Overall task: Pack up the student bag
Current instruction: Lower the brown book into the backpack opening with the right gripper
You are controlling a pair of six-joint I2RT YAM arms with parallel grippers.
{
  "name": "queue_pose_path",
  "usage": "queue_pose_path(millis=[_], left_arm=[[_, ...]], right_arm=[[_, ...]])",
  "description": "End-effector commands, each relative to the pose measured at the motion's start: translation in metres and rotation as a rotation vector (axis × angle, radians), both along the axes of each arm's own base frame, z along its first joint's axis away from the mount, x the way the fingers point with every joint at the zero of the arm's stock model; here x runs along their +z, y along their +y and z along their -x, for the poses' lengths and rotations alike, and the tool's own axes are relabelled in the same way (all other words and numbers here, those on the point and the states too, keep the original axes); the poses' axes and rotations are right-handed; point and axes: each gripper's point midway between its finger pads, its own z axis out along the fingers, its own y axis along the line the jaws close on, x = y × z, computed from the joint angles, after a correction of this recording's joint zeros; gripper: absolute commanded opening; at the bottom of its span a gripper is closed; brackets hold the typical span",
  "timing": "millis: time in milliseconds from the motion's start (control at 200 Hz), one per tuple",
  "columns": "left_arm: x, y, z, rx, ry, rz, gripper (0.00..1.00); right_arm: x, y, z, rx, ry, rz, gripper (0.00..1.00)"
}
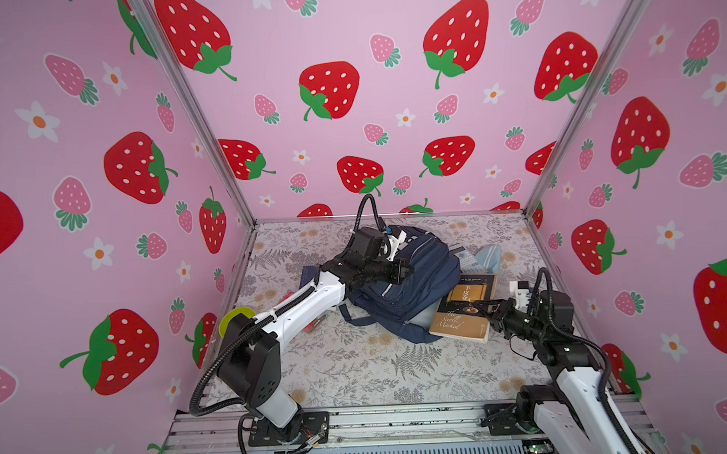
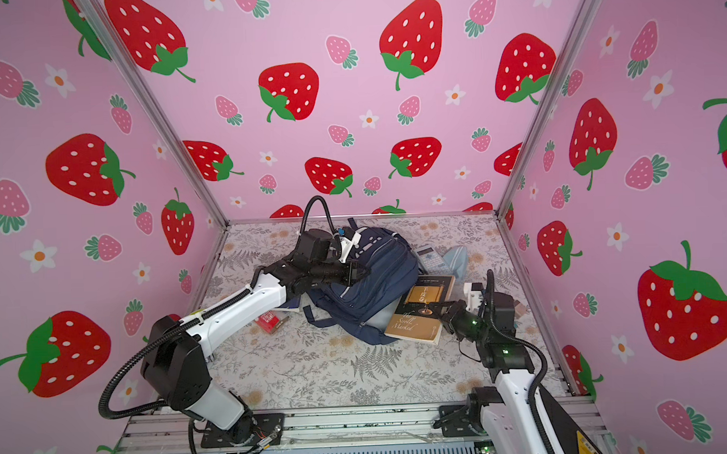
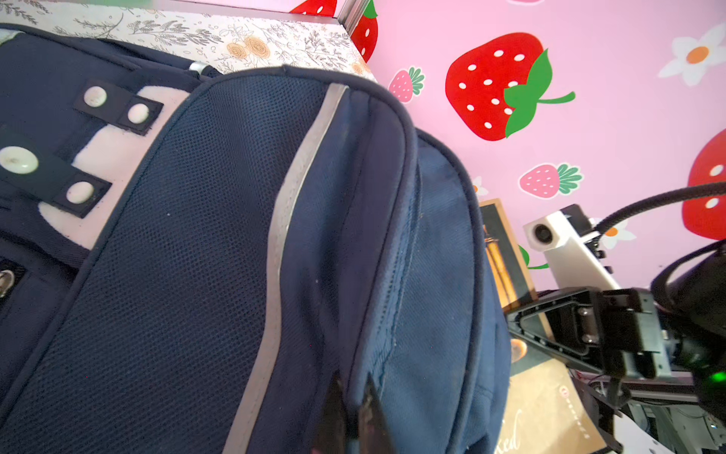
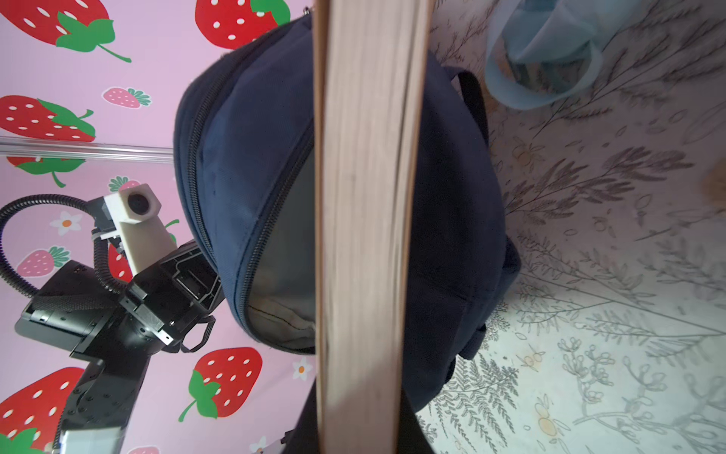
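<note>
Pinches bag (image 1: 422, 292) flap tight in left gripper (image 1: 404, 272); clamps book (image 1: 461, 324) in right gripper (image 1: 477, 305), beside the bag's mouth (image 4: 279, 251), long edge aimed inward.

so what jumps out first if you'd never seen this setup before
The loud pink strawberry-print walls on three sides grab the eye first. Next comes the big navy blue fabric backpack slumped mid-table on the floral table cover, its top fabric pinched by the left end effector. Beside it, the right end effector grips a dark and tan paperback book by the bag's open mouth.
</note>
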Motion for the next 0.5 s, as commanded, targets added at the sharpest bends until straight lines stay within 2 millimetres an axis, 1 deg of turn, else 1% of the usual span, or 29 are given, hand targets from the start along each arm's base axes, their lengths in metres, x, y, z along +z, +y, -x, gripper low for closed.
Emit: queue_pose_path(millis=[0,165,240,300,320,425,495], left_arm=[[0.058,-0.018,0.001,-0.082,-0.127,0.173,0.00],[0.056,-0.023,0.005,-0.122,-0.115,0.180,0.00],[0.054,-0.025,0.007,-0.145,-0.103,0.180,0.00],[0.054,-0.027,0.009,-0.168,-0.100,0.179,0.00],[0.054,-0.028,0.010,-0.177,-0.101,0.180,0.00],[0.055,-0.031,0.012,-0.204,-0.098,0.186,0.00],[0.056,-0.034,0.012,-0.219,-0.091,0.196,0.00]], right_arm=[[0.033,0.011,-0.018,-0.011,-0.138,-0.070,0.00],[0.036,0.015,-0.044,-0.081,-0.226,-0.157,0.00],[0.037,0.019,-0.053,-0.102,-0.249,-0.162,0.00],[0.046,0.024,-0.059,-0.108,-0.300,-0.174,0.00],[0.040,0.026,-0.064,-0.116,-0.289,-0.163,0.00],[0.038,0.033,-0.076,-0.126,-0.305,-0.156,0.00],[0.034,0.042,-0.081,-0.121,-0.308,-0.154,0.00]])
